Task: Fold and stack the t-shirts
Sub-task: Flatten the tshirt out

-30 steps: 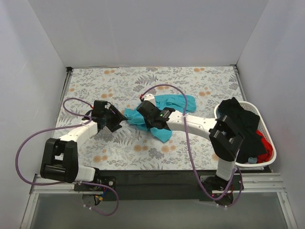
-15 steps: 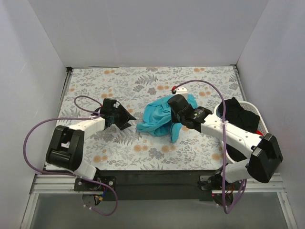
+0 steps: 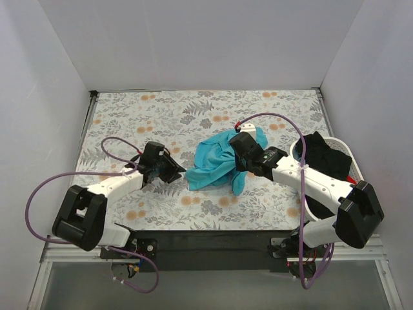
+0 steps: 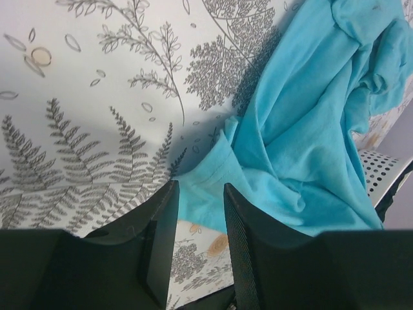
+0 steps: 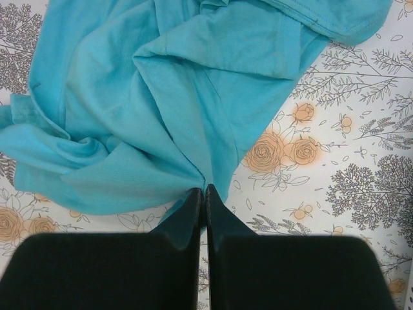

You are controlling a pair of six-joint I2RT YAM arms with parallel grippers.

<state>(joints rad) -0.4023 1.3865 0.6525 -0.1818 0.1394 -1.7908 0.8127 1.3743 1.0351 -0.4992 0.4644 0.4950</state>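
The teal t-shirt (image 3: 213, 161) lies bunched near the middle of the floral cloth. My right gripper (image 3: 237, 166) is shut on a fold of it; in the right wrist view the fingers (image 5: 204, 190) pinch the teal cloth (image 5: 161, 97), which spreads away from them. My left gripper (image 3: 179, 173) is open at the shirt's left lower corner. In the left wrist view the hem corner (image 4: 213, 168) lies just past the gap between the fingertips (image 4: 200, 190). A black t-shirt (image 3: 326, 161) and a red one (image 3: 360, 203) lie in the basket at the right.
The white plastic basket (image 3: 353, 152) stands at the table's right edge; its perforated rim shows in the left wrist view (image 4: 381, 171). The grey floral cloth (image 3: 161, 110) covers the table. White walls close in the left, back and right sides.
My right arm swung right, bunching up the teal shirt near the middle. My left gripper followed right and now sits at the shirt's left corner.
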